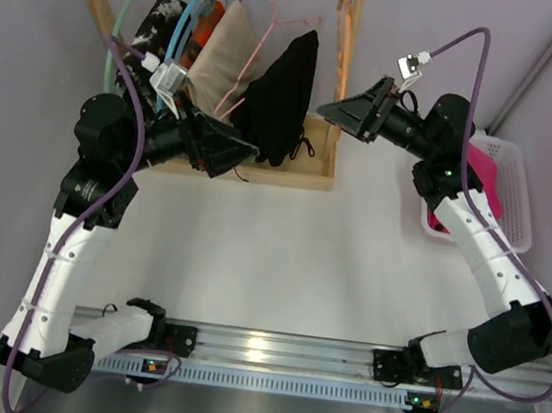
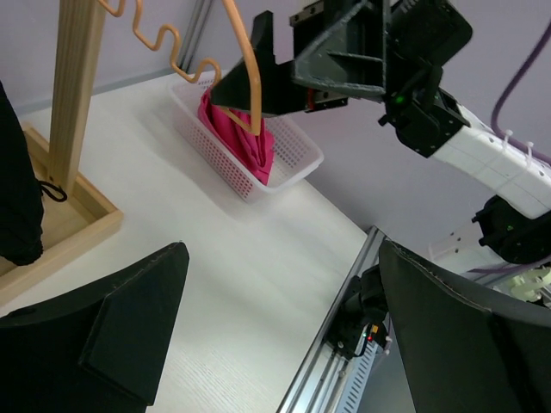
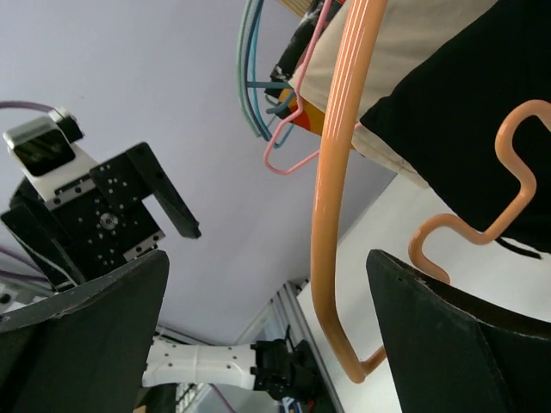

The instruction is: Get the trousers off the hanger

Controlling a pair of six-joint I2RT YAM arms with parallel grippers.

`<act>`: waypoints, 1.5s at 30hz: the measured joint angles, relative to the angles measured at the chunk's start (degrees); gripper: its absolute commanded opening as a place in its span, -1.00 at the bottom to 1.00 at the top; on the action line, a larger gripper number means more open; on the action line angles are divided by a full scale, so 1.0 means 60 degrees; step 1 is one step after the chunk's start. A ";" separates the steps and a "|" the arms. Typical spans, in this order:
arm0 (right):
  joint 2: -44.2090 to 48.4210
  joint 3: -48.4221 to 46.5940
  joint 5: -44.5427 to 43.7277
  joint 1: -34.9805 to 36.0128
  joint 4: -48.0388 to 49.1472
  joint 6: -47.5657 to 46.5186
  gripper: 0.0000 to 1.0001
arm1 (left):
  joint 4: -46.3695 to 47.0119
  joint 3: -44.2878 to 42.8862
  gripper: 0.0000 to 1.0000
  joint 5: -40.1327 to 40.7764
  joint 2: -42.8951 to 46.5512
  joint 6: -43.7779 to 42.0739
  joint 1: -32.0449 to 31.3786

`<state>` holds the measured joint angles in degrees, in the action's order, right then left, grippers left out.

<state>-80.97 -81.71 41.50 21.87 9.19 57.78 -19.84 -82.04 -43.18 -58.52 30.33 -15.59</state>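
Left gripper [image 1: 238,149] was released, jaws wide apart and holding nothing, hovering over the front edge of the wooden rack [image 1: 290,176], just beside the lower part of the black trousers [image 1: 282,91]. The black trousers hung from the rack's rod, next to a beige garment [image 1: 224,59], with thin drawstrings dangling at the bottom. Right gripper [image 1: 330,110] was also released. In its wrist view the fingers [image 3: 465,344] stood far apart, the orange hanger [image 3: 331,215] ran between them, and I couldn't see contact with either pad. The orange hanger was bare and hung at the right end of the rack, just right of the black trousers. The magenta trousers [image 2: 245,138] lay bunched in the white basket [image 1: 519,196] on the table [image 1: 298,270], well to the right of the rack, behind the right arm.
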 measured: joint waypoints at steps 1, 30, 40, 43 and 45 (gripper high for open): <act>0.0131 0.0000 -0.0055 0.0000 -0.0262 -0.0280 0.99 | -0.0149 -0.0168 0.97 -0.0011 -0.0131 -0.0073 0.0062; 0.3187 0.0630 -0.2102 -0.2051 -0.5271 -0.5708 0.99 | -0.2983 -0.4222 0.63 0.3515 -0.4087 -0.2863 0.0557; 0.3770 0.0641 -0.2240 -0.2131 -0.5559 -0.6109 0.99 | -0.2809 -0.4972 0.21 0.2211 -0.5275 -0.2211 0.0550; 0.3792 0.0678 -0.2229 -0.2149 -0.5544 -0.6116 0.99 | -0.2641 -0.4929 0.10 0.1789 -0.5289 -0.1854 0.0488; 0.3789 0.0707 -0.2233 -0.2171 -0.5555 -0.6102 0.99 | -0.2470 -0.4881 0.01 0.1555 -0.5286 -0.1617 0.0430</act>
<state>-58.24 -77.47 28.10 8.84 -24.14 21.17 -34.65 -111.33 -33.85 -90.24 20.62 -13.02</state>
